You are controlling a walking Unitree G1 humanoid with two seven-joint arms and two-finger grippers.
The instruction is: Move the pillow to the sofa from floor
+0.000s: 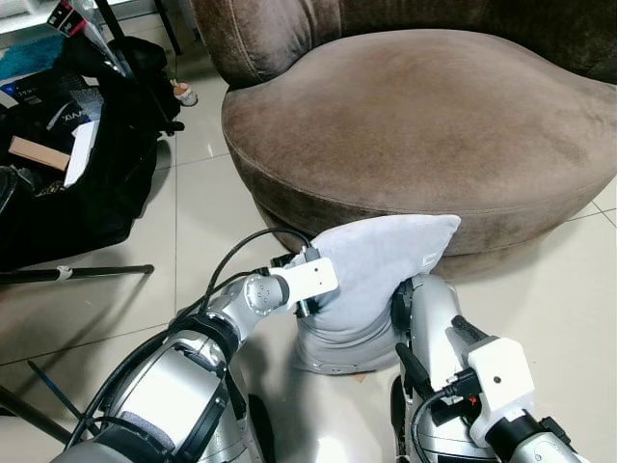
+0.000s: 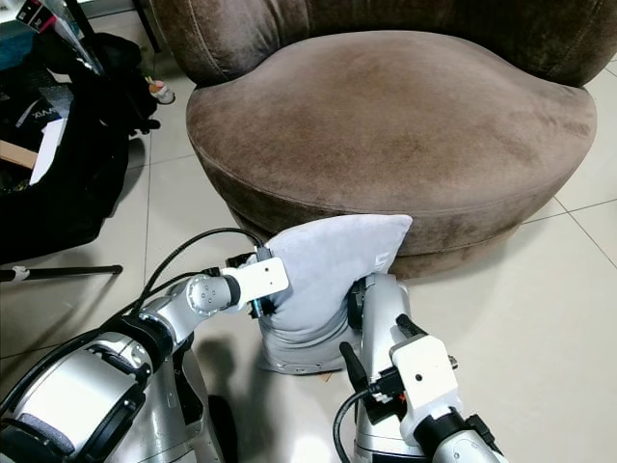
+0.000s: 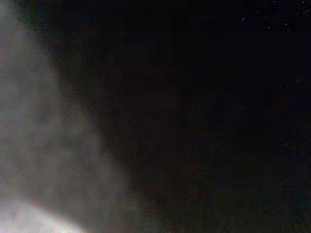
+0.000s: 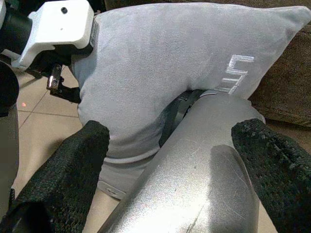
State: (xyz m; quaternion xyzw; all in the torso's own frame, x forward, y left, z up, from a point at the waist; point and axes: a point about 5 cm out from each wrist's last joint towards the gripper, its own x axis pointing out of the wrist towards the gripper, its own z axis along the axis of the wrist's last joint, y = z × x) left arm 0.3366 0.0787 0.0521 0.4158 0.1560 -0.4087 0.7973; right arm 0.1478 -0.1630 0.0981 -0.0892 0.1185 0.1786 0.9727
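Note:
A light grey pillow (image 1: 381,260) stands upright off the floor, just in front of the round brown sofa (image 1: 415,116); its top corner reaches the seat's front edge. My left gripper (image 1: 312,303) presses into the pillow's left edge, open against the fabric, which blurs grey across the left wrist view (image 3: 43,160). The pillow's lower part rests against silver parts of my body (image 1: 429,318). My right gripper (image 4: 170,136) is open below the pillow, its black fingers (image 4: 73,165) spread on either side of a silver limb (image 4: 204,170), not touching the pillow.
Black bags and clutter (image 1: 67,164) lie on the tiled floor at the left, with a dark tripod leg (image 1: 77,273) stretched along the floor. A small bottle (image 1: 183,94) stands by the sofa's left side. Bare tiles (image 1: 569,280) lie at the right.

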